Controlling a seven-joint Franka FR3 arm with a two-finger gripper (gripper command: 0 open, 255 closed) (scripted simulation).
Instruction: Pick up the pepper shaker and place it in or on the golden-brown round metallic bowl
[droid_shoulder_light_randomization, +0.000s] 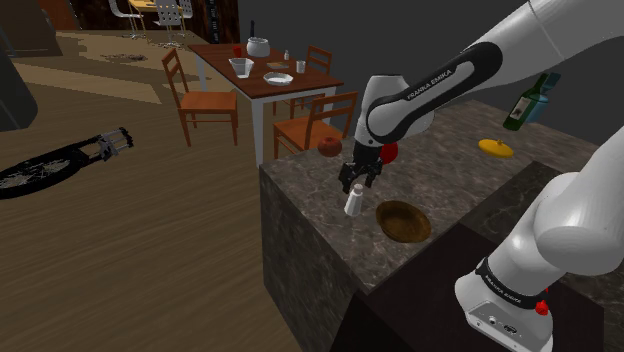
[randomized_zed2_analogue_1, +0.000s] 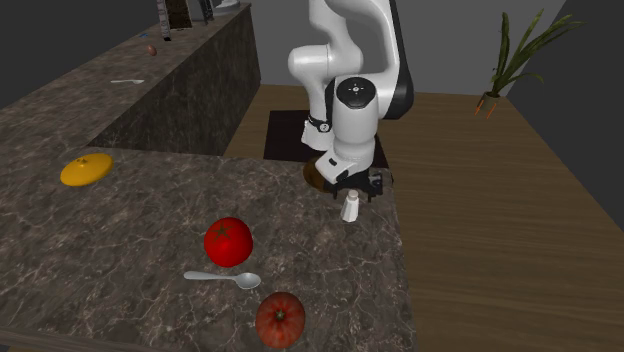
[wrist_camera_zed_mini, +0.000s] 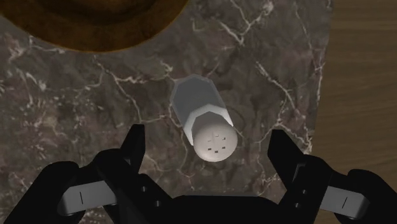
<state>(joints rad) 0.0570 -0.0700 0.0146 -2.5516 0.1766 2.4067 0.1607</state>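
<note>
The pepper shaker (wrist_camera_zed_mini: 205, 121), pale with a perforated cap, is seen standing upright on the dark marbled surface (droid_shoulder_light_randomization: 312, 205), near its edge and just beside the brown round bowl (droid_shoulder_light_randomization: 403, 221). It is flanked by the black fingers (wrist_camera_zed_mini: 130, 151) of the tool (droid_shoulder_light_randomization: 358, 186), which is spread wide directly above it. A gap is left on either side of the cap, so nothing is gripped. The step in hand is judged to be the approach for the grasp: the pick is not yet made, and the bowl is seen empty.

For the next move, a short descent is probably called for, so that the body below the cap is bracketed, and then the jaws are to be closed squarely on it. Care is needed, since a narrow upright thing is easily tipped if it is touched by one finger first, and the edge is near.

The carry to the bowl is judged short and unobstructed. A red tomato (randomized_zed2_analogue_1: 228, 241), a spoon (randomized_zed2_analogue_1: 225, 278), a reddish-brown round fruit (randomized_zed2_analogue_1: 280, 319) and an orange-yellow flat thing (randomized_zed2_analogue_1: 85, 169) are laid well apart from the shaker, and a green bottle (droid_shoulder_light_randomization: 528, 102) is seen beyond them. None is found in the way.
</note>
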